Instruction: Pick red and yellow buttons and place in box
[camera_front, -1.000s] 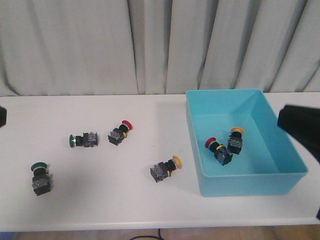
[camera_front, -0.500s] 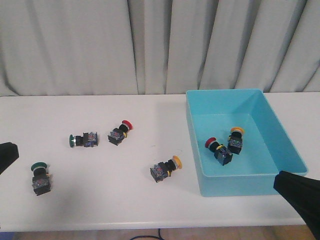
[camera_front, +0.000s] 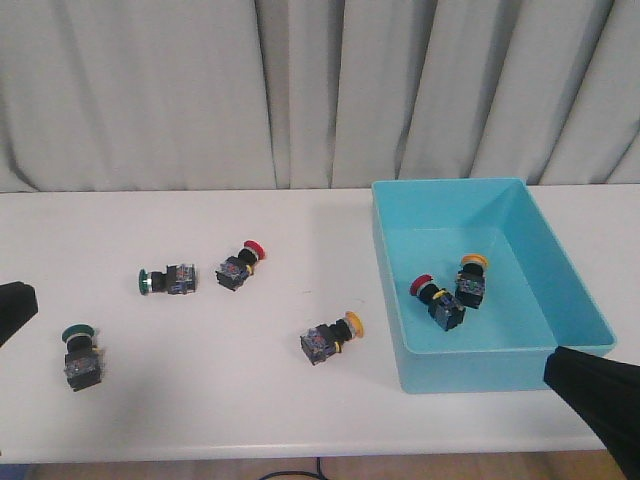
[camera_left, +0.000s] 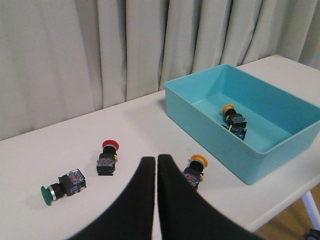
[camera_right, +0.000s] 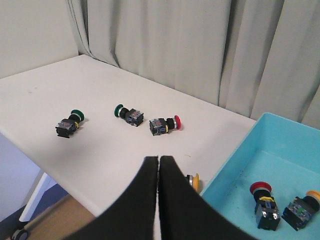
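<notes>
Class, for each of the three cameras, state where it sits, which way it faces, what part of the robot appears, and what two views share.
Front view: faces forward over the white table; dark arm parts at both lower edges.
Left wrist view: on the left arm, looking past the shut left end effector toward the box.
Right wrist view: on the right arm, looking past the shut right end effector across the table.
Shared: both wrist views show the red button on the table.
</notes>
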